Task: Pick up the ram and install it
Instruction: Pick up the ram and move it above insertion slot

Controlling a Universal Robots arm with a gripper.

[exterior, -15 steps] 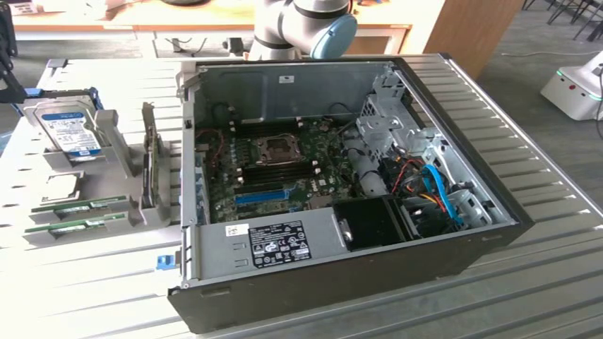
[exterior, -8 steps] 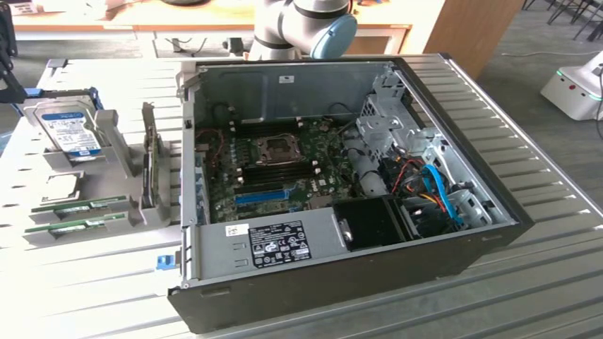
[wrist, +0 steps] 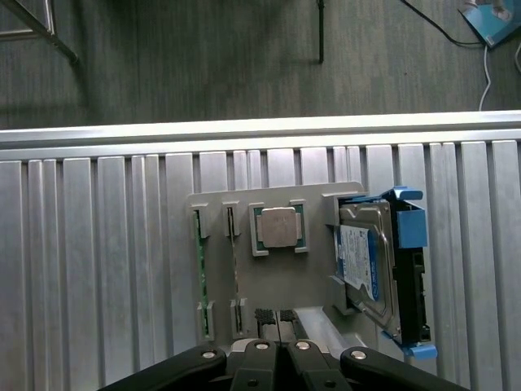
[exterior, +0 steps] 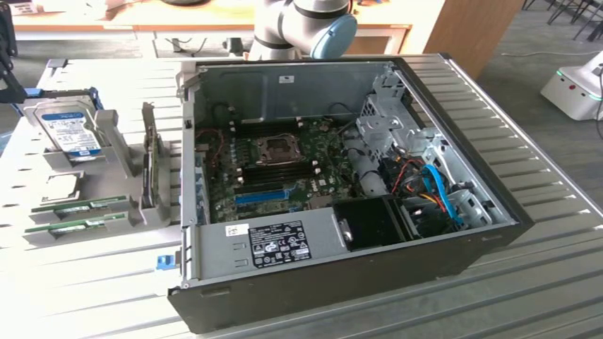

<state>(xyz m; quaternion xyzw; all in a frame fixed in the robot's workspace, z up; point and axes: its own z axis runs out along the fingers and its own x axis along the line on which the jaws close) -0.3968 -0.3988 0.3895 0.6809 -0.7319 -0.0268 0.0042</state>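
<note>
Two ram sticks (exterior: pixel 80 205) lie side by side in slots of a grey holder (exterior: pixel 123 219) at the exterior view's left, beside the open computer case (exterior: pixel 349 212). Seen from the wrist camera, both ram sticks (wrist: pixel 202 273) stand on edge as thin green strips in the holder (wrist: pixel 277 277). My gripper (wrist: pixel 275 318) hovers high above the holder, shut, with its dark pads (wrist: pixel 263 314) pressed together and nothing between them. The sticks sit a little to one side of the fingertips. The motherboard (exterior: pixel 282 166) with its dark memory slots lies bare inside the case.
The holder also carries a hard drive (wrist: pixel 366 261) with blue brackets, a square processor (wrist: pixel 278 226) and an upright grey card (exterior: pixel 149 162). The ribbed metal table (exterior: pixel 527 282) surrounds the case. The arm's body (exterior: pixel 301 28) rises behind the case. A white machine (exterior: pixel 575 88) stands at far right.
</note>
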